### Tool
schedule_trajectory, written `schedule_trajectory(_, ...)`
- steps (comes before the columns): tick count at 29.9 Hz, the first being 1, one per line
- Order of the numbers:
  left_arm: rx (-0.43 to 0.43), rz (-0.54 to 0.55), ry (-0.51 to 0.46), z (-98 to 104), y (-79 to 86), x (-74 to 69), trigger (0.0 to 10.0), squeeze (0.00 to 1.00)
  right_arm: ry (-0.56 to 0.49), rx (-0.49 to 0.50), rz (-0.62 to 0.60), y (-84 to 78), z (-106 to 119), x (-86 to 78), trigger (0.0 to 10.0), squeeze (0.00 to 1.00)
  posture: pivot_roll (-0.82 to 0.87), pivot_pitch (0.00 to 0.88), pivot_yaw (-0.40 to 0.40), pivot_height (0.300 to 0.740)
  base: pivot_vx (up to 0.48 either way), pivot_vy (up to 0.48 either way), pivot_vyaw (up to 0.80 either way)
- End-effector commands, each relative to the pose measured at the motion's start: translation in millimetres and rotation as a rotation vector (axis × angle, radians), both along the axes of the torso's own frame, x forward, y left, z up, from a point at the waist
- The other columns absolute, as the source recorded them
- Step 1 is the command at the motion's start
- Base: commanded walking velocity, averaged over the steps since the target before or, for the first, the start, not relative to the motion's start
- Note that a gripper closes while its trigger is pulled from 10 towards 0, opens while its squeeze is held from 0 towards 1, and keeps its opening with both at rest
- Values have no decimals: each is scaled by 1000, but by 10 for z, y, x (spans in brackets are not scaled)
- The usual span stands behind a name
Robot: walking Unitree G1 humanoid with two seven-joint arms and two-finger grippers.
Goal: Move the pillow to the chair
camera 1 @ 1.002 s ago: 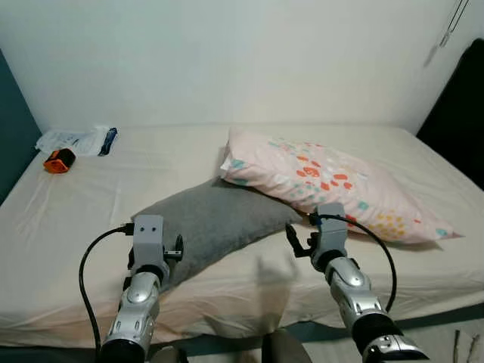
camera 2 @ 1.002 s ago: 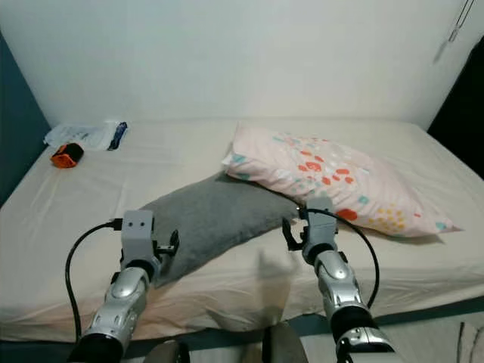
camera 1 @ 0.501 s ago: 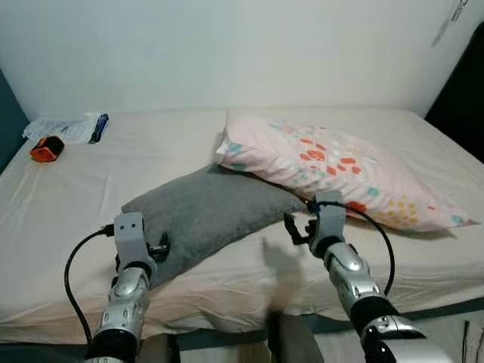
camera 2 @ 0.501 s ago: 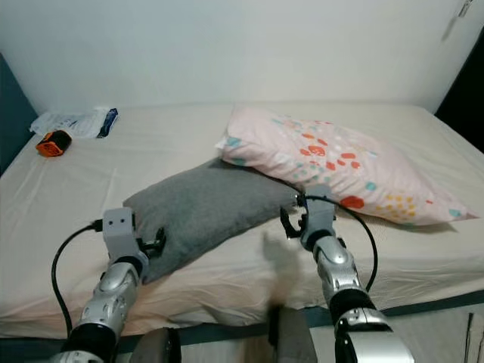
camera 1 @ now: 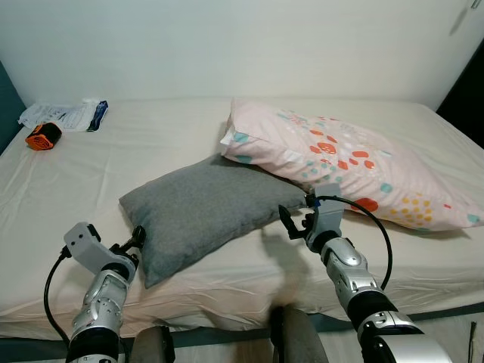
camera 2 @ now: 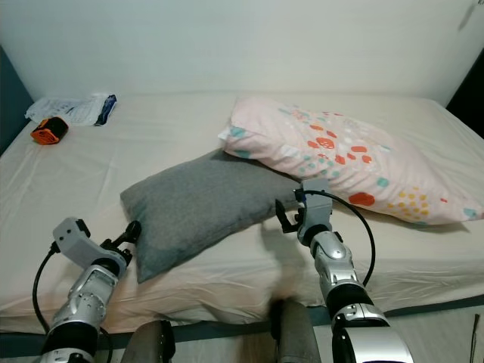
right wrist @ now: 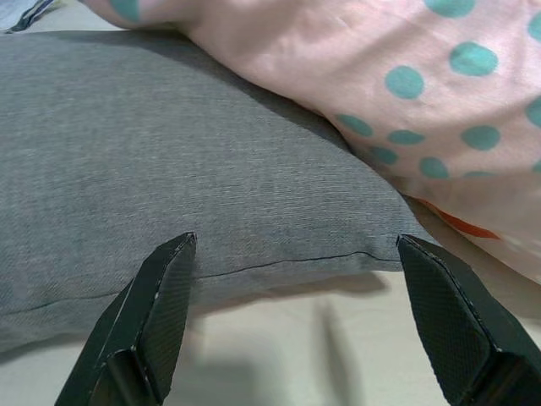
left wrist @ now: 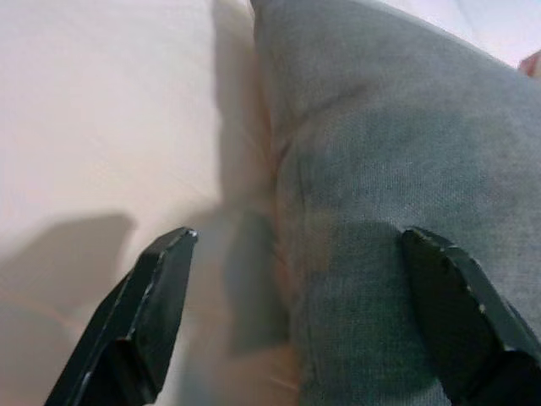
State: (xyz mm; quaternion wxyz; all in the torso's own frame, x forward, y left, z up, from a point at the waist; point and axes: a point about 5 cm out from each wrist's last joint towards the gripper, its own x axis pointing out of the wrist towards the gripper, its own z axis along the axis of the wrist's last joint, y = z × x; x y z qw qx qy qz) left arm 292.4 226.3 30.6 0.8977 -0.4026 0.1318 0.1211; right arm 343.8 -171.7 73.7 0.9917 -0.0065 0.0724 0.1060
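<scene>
Grey woven-fabric pillow (camera 1: 206,208) lies on our cream-sheeted bed (camera 1: 113,162), tucked under a pink dotted pillow (camera 1: 344,162). Head views: left gripper (camera 1: 136,236) has dropped to its near corner; right gripper (camera 2: 286,215) at the opposite edge. Wrist views: both grippers spread wide, bracketing soft, matte cloth, ready to pinch.

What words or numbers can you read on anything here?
None can be read.
The white packet at the bed's far corner bears dark marks, too small and blurred to read.
The orange thing beside it shows no legible label.
The pillows carry only dots and plain grey, no writing.
</scene>
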Motion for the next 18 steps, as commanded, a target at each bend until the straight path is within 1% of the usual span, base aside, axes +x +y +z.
schedule_trajectory(1, -101, -42, -1, -54, -137, 1, 10000, 1000, 12, 14, -15, -26, -35, -16, 10000, 0, -42, 81, -67, 568, 0, 0, 0)
schedule_trajectory(3, -220, -88, -69, -13, -292, 26, 10000, 1000, 10, 17, -24, -54, -24, -9, 10000, 0, -51, 81, -63, 568, 0, 0, 0)
schedule_trajectory(4, -220, -88, -69, -13, -292, 26, 10000, 1000, 10, 17, -24, -54, -24, -9, 10000, 0, -51, 81, -63, 568, 0, 0, 0)
schedule_trajectory(5, -258, -101, -97, 13, -339, 35, 10000, 1000, 9, 19, -27, -64, -18, -7, 10000, 0, -51, 81, -63, 568, 0, 0, 0)
schedule_trajectory(6, -258, -101, -97, 13, -339, 35, 10000, 1000, 9, 19, -27, -64, -18, -7, 10000, 0, -51, 81, -63, 568, 0, 0, 0)
schedule_trajectory(7, -297, -117, -134, 55, -388, 49, 10000, 1000, 8, 22, -30, -73, -14, -4, 10000, 0, -51, 81, -63, 568, 0, 0, 0)
schedule_trajectory(9, -297, -117, -134, 55, -388, 49, 10000, 1000, 8, 22, -30, -73, -14, -4, 10000, 0, -51, 81, -63, 568, 0, 0, 0)
schedule_trajectory(10, -327, -138, -168, 96, -433, 66, 10000, 1000, 8, 25, -32, -81, -11, -2, 10000, 0, -53, 70, -64, 568, 0, 0, 0)
schedule_trajectory(11, -327, -138, -168, 96, -433, 66, 10000, 1000, 8, 25, -32, -81, -11, -2, 10000, 0, -53, 70, -64, 568, 0, 0, 0)
schedule_trajectory(12, -372, -148, -210, 152, -483, 83, 10000, 1000, 9, 23, -29, -83, -10, -1, 10000, 0, -52, 65, -63, 568, 0, 0, 0)
schedule_trajectory(13, -372, -148, -210, 152, -483, 83, 10000, 1000, 9, 23, -29, -83, -10, -1, 10000, 0, -52, 65, -63, 568, 0, 0, 0)
schedule_trajectory(15, -458, -149, -273, 229, -530, 98, 10000, 1000, 8, 23, -28, -89, -6, 1, 10000, 0, -56, 52, -57, 568, 0, 0, 0)
schedule_trajectory(18, -482, -141, -287, 244, -531, 99, 10000, 1000, 7, 24, -29, -92, -3, 2, 10000, 0, -56, 52, -57, 568, 0, 0, 0)
